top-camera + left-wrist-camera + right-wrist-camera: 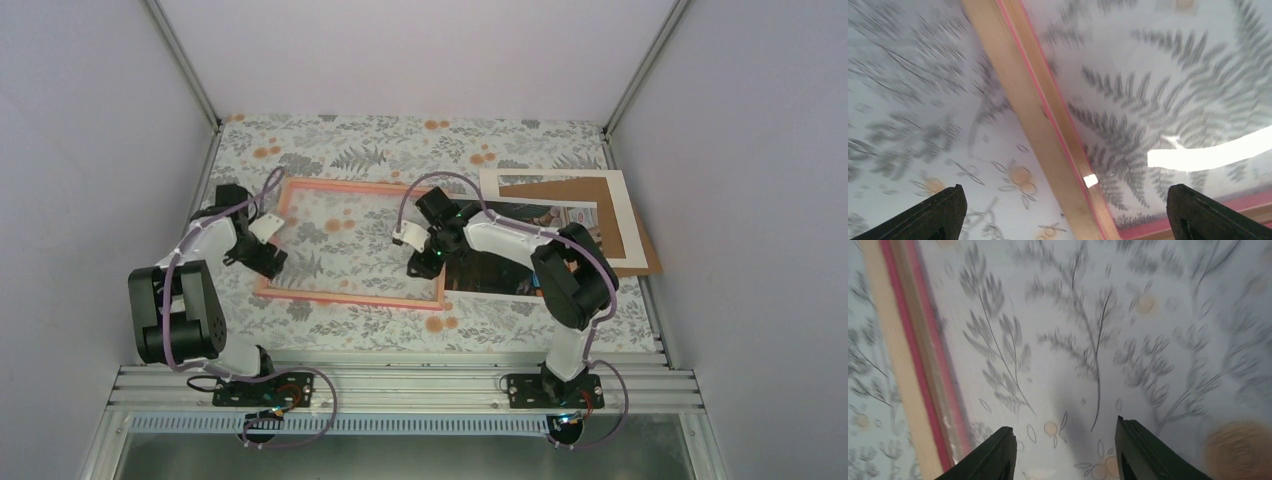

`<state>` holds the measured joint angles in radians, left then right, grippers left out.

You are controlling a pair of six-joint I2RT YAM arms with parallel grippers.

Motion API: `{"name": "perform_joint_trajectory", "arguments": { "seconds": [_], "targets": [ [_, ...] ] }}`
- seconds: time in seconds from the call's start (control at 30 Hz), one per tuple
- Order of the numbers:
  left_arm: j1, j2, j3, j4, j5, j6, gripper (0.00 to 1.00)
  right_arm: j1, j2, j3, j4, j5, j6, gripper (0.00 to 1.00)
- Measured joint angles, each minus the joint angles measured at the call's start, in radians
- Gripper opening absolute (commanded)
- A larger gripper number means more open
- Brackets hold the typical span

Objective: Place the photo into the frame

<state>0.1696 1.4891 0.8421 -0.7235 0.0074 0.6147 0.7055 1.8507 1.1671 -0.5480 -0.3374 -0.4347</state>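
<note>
On the desk (330,135), which is covered by a fern-and-flower patterned cloth, the frame (350,298) lies flat left of centre, its pink-edged rails enclosing a clear pane through which the cloth pattern shows. The photo (490,272) is outside the frame, lying flat just beside the frame's right rail. It reads as a dark print with a thin white border, and the right arm hides much of it, so its subject cannot be made out. Its far edge appears to overlap a white mat (560,180), which lies on a brown board (645,255) at the right rear of the desk. The left gripper (268,262) hangs over the frame's left rail near the near-left corner. In the left wrist view its fingers (943,210) stand wide apart on either side of the rail, with the corner of the frame between them, and nothing is held. Whether the fingers touch the frame cannot be told. A bright reflection lies across the pane in that view. The right gripper (420,262) is over the right part of the pane, inside the rail. In the right wrist view its fingers (998,455) are partly apart, with only pane and cloth pattern visible between them; it holds nothing. One rail of the frame runs along the left of that view.
</note>
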Motion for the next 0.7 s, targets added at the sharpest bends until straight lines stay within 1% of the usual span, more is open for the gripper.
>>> {"name": "perform_joint_trajectory", "arguments": {
  "seconds": [0.1, 0.2, 0.33, 0.47, 0.57, 0.7],
  "targets": [
    [0.010, 0.001, 0.093, -0.037, 0.056, -0.025, 1.00, -0.015, -0.024, 0.058, -0.024, -0.019, 0.033, 0.52],
    [0.015, 0.014, 0.187, -0.040, 0.106, -0.066, 0.99, -0.059, -0.063, 0.085, -0.032, -0.039, 0.068, 0.53],
    [0.026, 0.059, 0.262, -0.044, 0.184, -0.122, 0.99, -0.201, -0.078, 0.085, -0.064, -0.072, 0.105, 0.56],
    [0.016, 0.072, 0.291, -0.044, 0.266, -0.145, 0.99, -0.335, -0.077, 0.085, -0.104, -0.100, 0.117, 0.61],
    [-0.050, 0.079, 0.319, -0.032, 0.300, -0.153, 1.00, -0.398, -0.079, 0.085, -0.132, -0.108, 0.106, 0.66],
    [-0.228, 0.103, 0.357, 0.031, 0.316, -0.142, 1.00, -0.489, -0.117, 0.066, -0.172, -0.123, 0.060, 0.70]
  ]
}}
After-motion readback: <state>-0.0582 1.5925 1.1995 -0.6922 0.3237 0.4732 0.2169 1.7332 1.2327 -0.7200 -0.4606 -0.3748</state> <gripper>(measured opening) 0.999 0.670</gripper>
